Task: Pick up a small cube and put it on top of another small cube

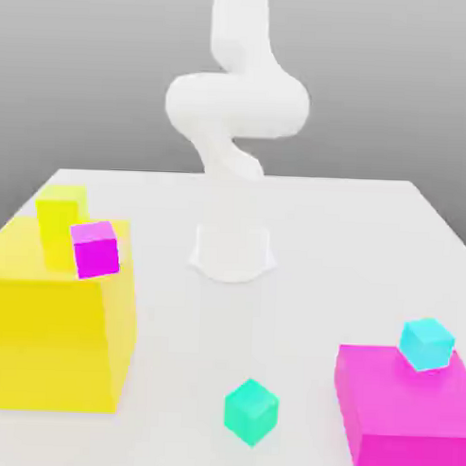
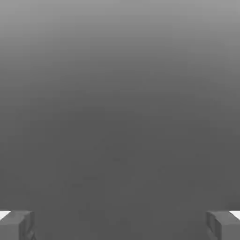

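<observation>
Four small cubes show in the exterior view. A green cube [image 1: 250, 410] lies on the white table near the front. A cyan cube [image 1: 427, 343] rests on a flat magenta block. A magenta cube [image 1: 94, 248] and a yellow cube [image 1: 60, 217] sit on top of a big yellow block at the exterior view's left. The white arm [image 1: 236, 104] rises from its base at the middle of the table and leaves the picture upward. In the hand view my gripper [image 2: 120, 227] is open, its grey fingertips [image 2: 16, 226] far apart with nothing between them, against plain grey background.
The big yellow block [image 1: 44, 344] stands tall at the exterior view's left front. The low magenta block [image 1: 400, 422] lies at the right front. The arm's round base [image 1: 232, 254] stands mid-table. Bare white table [image 1: 175, 367] lies between the two blocks around the green cube.
</observation>
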